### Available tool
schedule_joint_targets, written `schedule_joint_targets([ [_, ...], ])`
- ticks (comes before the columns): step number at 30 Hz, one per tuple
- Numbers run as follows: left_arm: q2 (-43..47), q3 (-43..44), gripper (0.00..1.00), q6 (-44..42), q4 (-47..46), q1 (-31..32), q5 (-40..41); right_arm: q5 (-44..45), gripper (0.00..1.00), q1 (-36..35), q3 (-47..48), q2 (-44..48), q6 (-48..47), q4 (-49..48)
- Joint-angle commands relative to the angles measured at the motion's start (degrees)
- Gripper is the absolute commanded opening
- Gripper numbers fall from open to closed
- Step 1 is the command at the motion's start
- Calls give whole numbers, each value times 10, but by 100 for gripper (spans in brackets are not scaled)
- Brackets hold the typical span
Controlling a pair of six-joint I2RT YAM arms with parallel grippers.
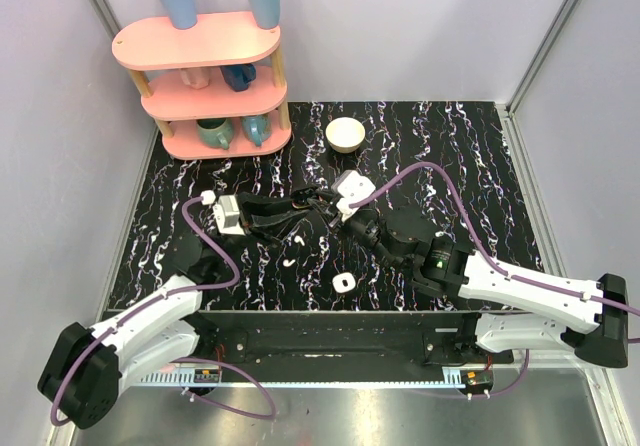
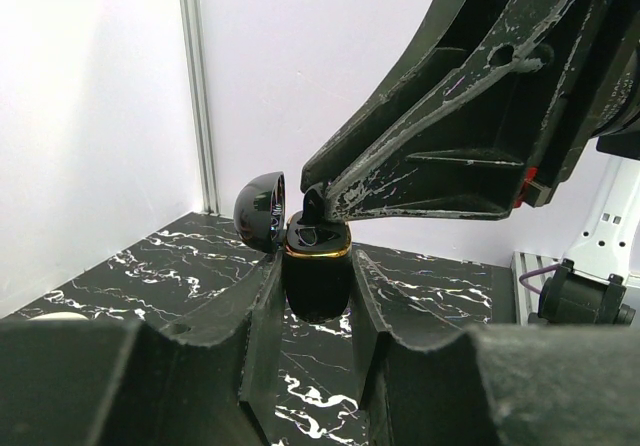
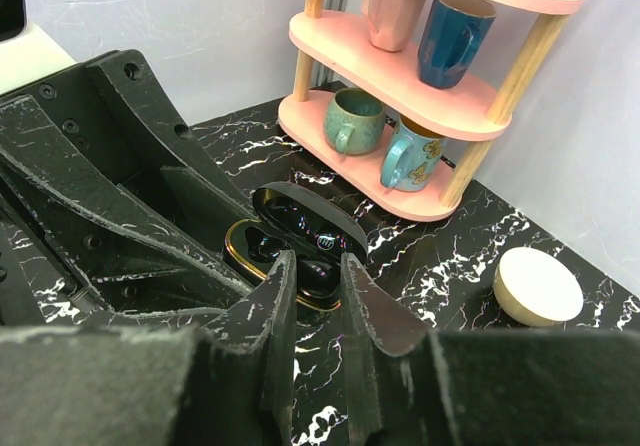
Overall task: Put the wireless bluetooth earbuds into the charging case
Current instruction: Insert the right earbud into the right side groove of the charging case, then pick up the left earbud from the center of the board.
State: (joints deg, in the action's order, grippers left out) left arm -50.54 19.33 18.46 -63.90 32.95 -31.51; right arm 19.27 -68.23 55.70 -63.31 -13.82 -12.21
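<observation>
Left pincer (image 2: pixel 318 296) clenched on the body of the charging case (image 3: pixel 305 221), a glossy black shell with a gold rim, held above the surface (image 1: pixel 480 166) with its lid open; right pincer (image 3: pixel 318 264) closed, tips at the case's opening, contents not discernible; a small white square piece lies on the surface nearby.

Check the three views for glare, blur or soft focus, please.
Top external: even light, sharp throughout, though the dark table swallows black parts. Left wrist: the glossy black case is crisp, with small highlights on its lid; the left gripper's fingers are soft. Right wrist: the right gripper's fingers blur near the lens; pink shelf and bowl sharp.
</observation>
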Motion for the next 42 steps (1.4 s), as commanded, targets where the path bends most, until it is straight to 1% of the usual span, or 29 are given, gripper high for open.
schedule_joint_targets([
  [1,2,5,0,-2,-103,2,-20,25,24,-1,15,-9,12,26],
  [2,2,5,0,-4,-103,2,-20,25,34,-1,15,-9,12,26],
  [5,2,1,0,-10,-104,3,-20,32,42,-1,18,-3,14,23],
  [6,2,-1,0,-11,-104,4,-20,35,49,-1,17,-3,15,18],
  [8,1,-8,0,-18,-106,3,-16,37,53,-1,17,4,20,13],
  [9,1,-10,0,-21,-111,4,-15,40,62,-1,17,6,26,4],
  [10,0,-15,0,-25,-114,3,-15,41,66,-1,16,14,30,2],
  [15,-4,-22,0,-37,-121,3,-10,31,68,-1,11,49,63,-18],
  [16,-5,-24,0,-39,-123,3,-8,30,70,-1,11,54,68,-17],
  [21,-18,-31,0,-43,-145,4,-5,21,72,-2,5,82,107,-14],
  [23,-24,-34,0,-45,-153,3,-2,32,74,-1,1,91,118,-7],
  [26,-25,-40,0,-52,-162,4,0,75,74,-1,-14,109,127,5],
  [27,-26,-41,0,-53,-168,4,-1,131,75,-1,-17,118,135,13],
  [29,-23,-45,0,-54,-175,4,0,202,75,0,-26,125,162,52],
  [30,-21,-46,0,-55,-177,4,0,272,74,5,-29,132,189,72],
  [31,-18,-47,0,-58,-178,4,-2,301,74,10,-31,136,214,100],
  [32,-11,-47,0,-58,-178,4,-3,322,74,15,-33,140,244,178],
  [33,-6,-47,0,-59,-171,4,-3,332,73,36,-35,151,324,220],
  [34,-2,-45,0,-63,-164,4,-6,325,73,49,-39,158,370,262],
  [35,10,-44,0,-66,-157,4,-8,310,71,71,-43,163,463,344],
  [36,15,-40,0,-69,-142,4,-10,272,70,90,-49,173,505,377],
  [37,25,-39,0,-75,-134,5,-13,249,69,131,-66,177,541,405],
  [38,30,-38,0,-77,-120,4,-15,229,69,148,-74,177,607,452],
  [39,35,-35,0,-78,-114,4,-15,191,69,160,-82,173,630,467],
  [40,43,-35,0,-81,-112,5,-17,175,69,179,-96,167,650,480],
  [42,51,-34,0,-79,-105,5,-17,141,69,191,-107,134,708,510],
])
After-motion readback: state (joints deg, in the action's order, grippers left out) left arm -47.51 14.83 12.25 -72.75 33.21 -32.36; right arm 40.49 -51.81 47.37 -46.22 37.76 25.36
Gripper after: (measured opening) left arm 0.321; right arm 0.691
